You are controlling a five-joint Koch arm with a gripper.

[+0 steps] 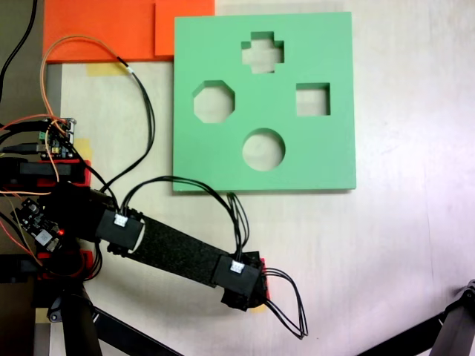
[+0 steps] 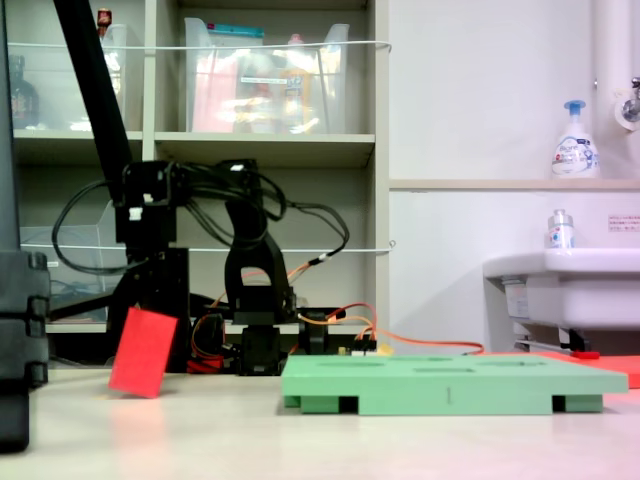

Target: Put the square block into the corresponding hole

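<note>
Tool (image 2: 150, 300) points down, clamped shut.

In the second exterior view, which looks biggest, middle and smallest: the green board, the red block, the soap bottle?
1. The green board.
2. The red block, though it may sit nearer the camera.
3. The soap bottle, which stands farther back, so its true size is unsure.

Honestly nothing readable here. The soap bottle (image 2: 574, 140) and the small bottle (image 2: 559, 230) both have labels, but they're way too tiny and blurry.
</note>
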